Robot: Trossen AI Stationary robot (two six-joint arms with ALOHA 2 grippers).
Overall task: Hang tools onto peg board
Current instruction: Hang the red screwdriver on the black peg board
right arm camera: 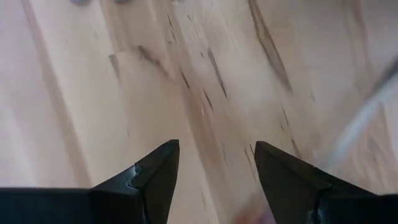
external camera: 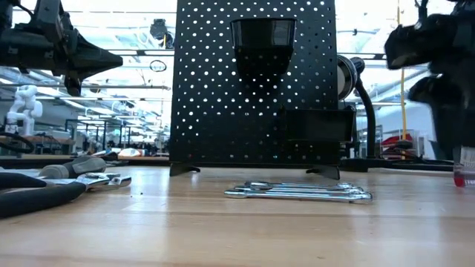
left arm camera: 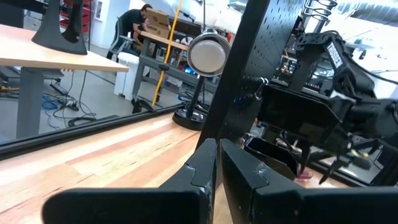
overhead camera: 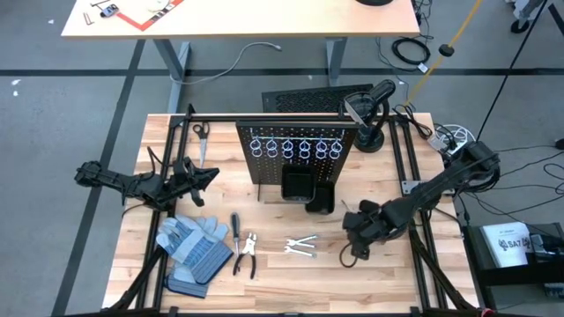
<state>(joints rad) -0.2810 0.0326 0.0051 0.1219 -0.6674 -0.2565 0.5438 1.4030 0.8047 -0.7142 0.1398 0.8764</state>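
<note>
Wooden tabletop, peg board upright at centre. Wrenches, pliers and grey-handled screwdriver lie lower centre beside gloves. Left end effector narrow, empty, centre-left. Right end effector wide, empty, centre-right.

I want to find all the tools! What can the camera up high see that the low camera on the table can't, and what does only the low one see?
Only the high view shows the work gloves, the scissors and the row of silver rings. Only the low view shows the room's ceiling and the peg board's holes with light shining through. Both show the peg board, its black bin, the wrenches and the pliers.
</note>
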